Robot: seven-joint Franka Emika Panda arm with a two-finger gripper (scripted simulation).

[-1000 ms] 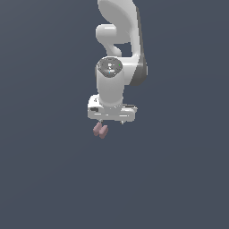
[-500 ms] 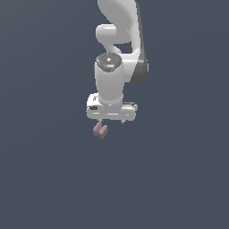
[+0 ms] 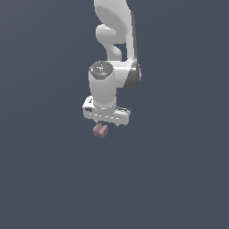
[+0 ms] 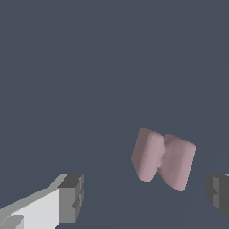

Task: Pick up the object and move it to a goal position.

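Note:
The object [image 3: 100, 130] is a small dusty-pink piece of two blocky lobes joined side by side, resting on the dark grey-blue ground. In the exterior view it shows just below the white hand of my gripper [image 3: 104, 125], which points straight down over it. The wrist view shows the object [image 4: 163, 160] beyond my gripper [image 4: 145, 197], closer to one grey-padded fingertip [image 4: 218, 195] than to the other [image 4: 71, 197]. The jaws stand wide apart and touch nothing. The gripper is open.
A uniform dark grey-blue surface fills both views. The white arm [image 3: 115, 40] rises above the hand toward the top of the exterior view.
The hand has shifted slightly toward the exterior view's left and come a little lower over the object. The object has not moved.

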